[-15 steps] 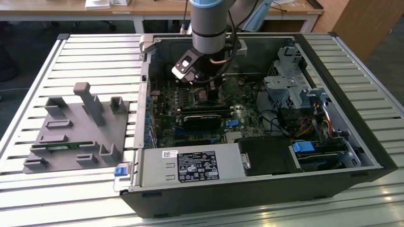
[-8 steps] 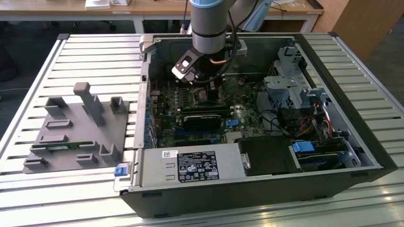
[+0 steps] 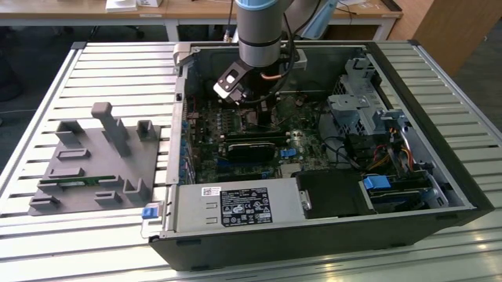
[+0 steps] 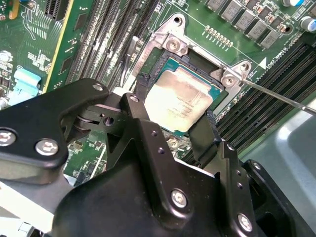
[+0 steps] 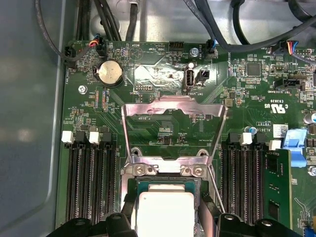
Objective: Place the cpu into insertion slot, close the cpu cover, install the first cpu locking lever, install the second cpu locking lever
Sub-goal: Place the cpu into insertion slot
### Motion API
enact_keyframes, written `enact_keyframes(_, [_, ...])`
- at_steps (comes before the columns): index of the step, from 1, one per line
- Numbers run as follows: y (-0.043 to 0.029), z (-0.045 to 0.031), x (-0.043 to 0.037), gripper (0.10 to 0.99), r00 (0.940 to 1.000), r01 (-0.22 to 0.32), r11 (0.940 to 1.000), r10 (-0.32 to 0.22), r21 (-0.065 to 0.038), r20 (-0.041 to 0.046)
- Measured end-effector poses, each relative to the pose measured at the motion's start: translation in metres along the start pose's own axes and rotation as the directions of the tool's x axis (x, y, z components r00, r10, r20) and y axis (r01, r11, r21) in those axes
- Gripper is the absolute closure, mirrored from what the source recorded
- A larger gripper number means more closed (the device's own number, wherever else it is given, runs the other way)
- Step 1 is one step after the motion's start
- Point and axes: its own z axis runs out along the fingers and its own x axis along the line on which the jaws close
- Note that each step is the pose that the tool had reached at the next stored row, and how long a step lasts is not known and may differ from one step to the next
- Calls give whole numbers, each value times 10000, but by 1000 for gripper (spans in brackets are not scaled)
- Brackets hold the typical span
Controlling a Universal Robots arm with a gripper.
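1. Two black fingers [image 4: 139,91] of the gripper [image 4: 173,111] hang beside opposite edges of the cpu [image 4: 180,96] in the second wrist view. They're wide open around it.
2. The cpu, silver top up, lies flat within the insertion slot [image 4: 153,59], square to its walls.
3. Just beyond it, in the first wrist view, the cpu cover [image 5: 173,106] stands raised and open. It is hinged at the slot's far edge, and green board shows through its big window.
4. A thin locking lever [image 4: 276,95] runs out from the slot's corner, over the memory slots [image 5: 89,182] that flank the slot on both sides.
5. Beyond the cover, a coin battery [image 5: 108,73] sits on the board, near the case wall.
6. In the exterior view, the arm [image 3: 259,29] drops in from 12 o'clock of the open computer case [image 3: 314,241], with its wrist low over the board's middle.
7. Inside the case, the power supply [image 3: 235,205] lies at 6 o'clock and the drive cage [image 3: 361,106] at 3 o'clock.
8. At 9 o'clock of the case, close beside it, a grey fixture [image 3: 94,164] rests on the slatted table [image 3: 117,64].
9. Farthest off, at 12 o'clock beyond the table, stands a wooden desk [image 3: 196,9].
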Motion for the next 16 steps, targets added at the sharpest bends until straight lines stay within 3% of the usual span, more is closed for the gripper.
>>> enact_keyframes(11, [0,-3,-20,471,10000,0,10000,0,1,1])
enact_keyframes(16, [7,-85,-19,471,10000,-5,10000,5,0,-3])
